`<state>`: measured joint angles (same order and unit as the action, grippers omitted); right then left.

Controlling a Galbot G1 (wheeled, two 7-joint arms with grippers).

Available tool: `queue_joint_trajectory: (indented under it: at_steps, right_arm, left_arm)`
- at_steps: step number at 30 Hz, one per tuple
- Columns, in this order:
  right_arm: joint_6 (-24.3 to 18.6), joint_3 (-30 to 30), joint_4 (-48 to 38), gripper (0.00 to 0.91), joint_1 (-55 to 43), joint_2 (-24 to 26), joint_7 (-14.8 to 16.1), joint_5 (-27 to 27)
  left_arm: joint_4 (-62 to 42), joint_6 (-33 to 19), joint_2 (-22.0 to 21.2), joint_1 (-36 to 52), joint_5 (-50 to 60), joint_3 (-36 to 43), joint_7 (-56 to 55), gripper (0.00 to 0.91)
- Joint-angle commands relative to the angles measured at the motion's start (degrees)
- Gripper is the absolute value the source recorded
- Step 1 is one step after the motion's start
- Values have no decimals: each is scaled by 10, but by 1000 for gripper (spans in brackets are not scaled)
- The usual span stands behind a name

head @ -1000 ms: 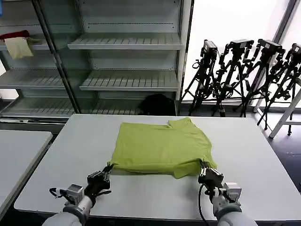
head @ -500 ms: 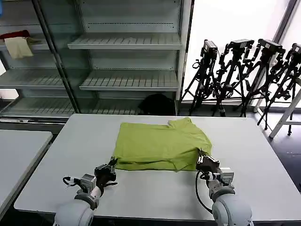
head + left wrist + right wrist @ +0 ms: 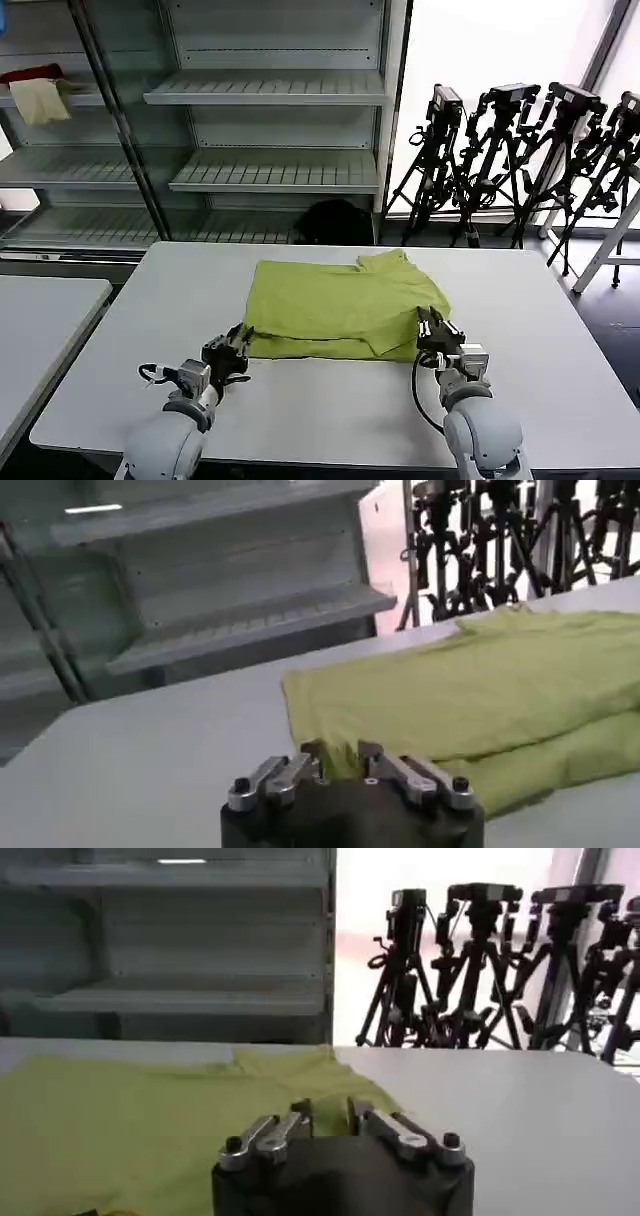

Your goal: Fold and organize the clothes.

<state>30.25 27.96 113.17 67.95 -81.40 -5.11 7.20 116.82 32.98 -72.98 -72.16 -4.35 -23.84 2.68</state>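
Here, at the near edge of the grey table [image 3: 560,330], both arms work the front hem of a lime-green T-shirt [image 3: 340,305]. The left gripper [image 3: 237,347] pinches the shirt's near-left corner and the right gripper [image 3: 432,331] its near-right corner; in each wrist view the fingers are drawn close together with green cloth at their tips, clenched on the fabric. The shirt lies partly folded mid-table, its long axis running side to side between the grippers, and the rest of the cloth stretches away from both. Each arm is equally near its own corner, so any coming fold would likely carry the hem away from the robot. Behind stand empty shelves [image 3: 270,90] and black tripods [image 3: 520,160].
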Motion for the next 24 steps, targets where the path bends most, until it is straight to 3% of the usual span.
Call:
queue_joint_trajectory:
  at_steps: [1, 6, 11, 24]
  right_arm:
    - [-5, 4, -15, 907, -7, 2, 2, -15]
    - [21, 18, 42, 907, 53, 20, 27, 24]
    - [21, 29, 76, 907, 112, 31, 34, 33]
    - [14, 49, 40, 907, 118, 40, 35, 37]
  left_arm:
    - [13, 1, -1, -1, 12, -9, -4, 907]
    - [34, 1, -5, -36, 0, -12, -3, 907]
    - [23, 1, -6, -46, -2, -5, -4, 907]
    - [-14, 0, -10, -30, 15, 1, -7, 907]
